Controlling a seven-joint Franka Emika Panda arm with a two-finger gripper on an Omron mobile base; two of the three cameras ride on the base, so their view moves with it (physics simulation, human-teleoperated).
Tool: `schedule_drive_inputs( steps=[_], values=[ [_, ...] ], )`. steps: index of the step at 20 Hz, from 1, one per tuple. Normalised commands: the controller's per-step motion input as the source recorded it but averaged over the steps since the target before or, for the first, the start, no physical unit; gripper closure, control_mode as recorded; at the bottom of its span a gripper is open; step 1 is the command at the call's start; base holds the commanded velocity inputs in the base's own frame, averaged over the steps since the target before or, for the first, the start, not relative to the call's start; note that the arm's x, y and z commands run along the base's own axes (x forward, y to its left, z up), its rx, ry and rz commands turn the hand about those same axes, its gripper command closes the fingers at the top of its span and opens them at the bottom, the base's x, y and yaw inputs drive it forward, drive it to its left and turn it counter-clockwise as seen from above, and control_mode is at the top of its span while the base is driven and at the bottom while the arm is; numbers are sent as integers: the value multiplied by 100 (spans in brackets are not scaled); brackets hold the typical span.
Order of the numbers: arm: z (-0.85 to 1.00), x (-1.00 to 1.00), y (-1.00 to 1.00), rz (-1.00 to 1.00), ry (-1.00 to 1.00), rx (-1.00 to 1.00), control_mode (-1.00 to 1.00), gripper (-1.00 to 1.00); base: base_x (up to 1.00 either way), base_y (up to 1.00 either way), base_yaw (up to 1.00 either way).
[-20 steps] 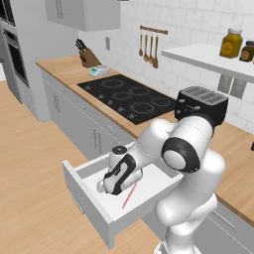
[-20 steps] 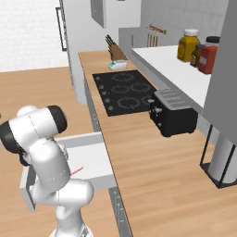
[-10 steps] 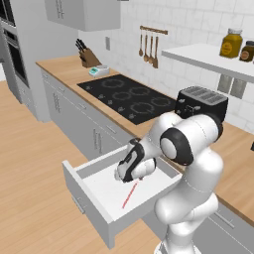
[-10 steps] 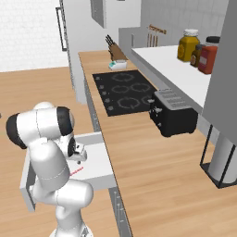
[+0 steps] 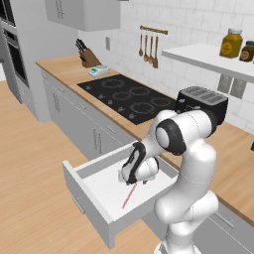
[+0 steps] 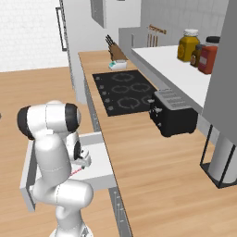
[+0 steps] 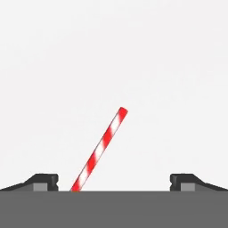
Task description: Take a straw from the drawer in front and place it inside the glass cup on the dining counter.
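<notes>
The drawer stands pulled out under the wall counter, its pale floor bare except for the red-and-white striped straw, which lies flat on it. My gripper hangs low inside the drawer, just above the straw's far end. In the hand view the straw runs diagonally between the fingertips, which stand wide apart; the gripper is open and holds nothing. From the right base view the arm hides most of the drawer; a bit of straw shows. The glass cup and dining counter are out of view.
A black toaster and a dark hob sit on the wood wall counter. A knife block stands at the far end. Jars sit on a white shelf. Open wood floor lies left of the drawer.
The hand has moved deeper into the drawer, towards the counter, and lower, coming over the straw's end. The straw has not moved.
</notes>
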Motion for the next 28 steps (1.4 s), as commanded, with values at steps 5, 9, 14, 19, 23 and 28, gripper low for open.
schedule_drive_inputs(
  steps=[5, 9, 14, 19, 23, 28],
  values=[
    [-34, 16, 0, -5, 0, 1, -100, -100, 0, 0, 0],
    [-35, 8, 0, -5, 0, 0, -100, -100, 0, 0, 0],
    [-33, 1, 1, -4, 0, 0, -100, -100, 0, 0, 0],
    [-30, 0, 7, -5, 0, 0, -100, 100, 0, 0, 0],
    [-30, 0, 3, -6, 0, 0, -100, 100, 0, 0, 0],
    [-30, 6, 0, -5, 0, 0, -100, 100, 0, 0, 0]
  ],
)
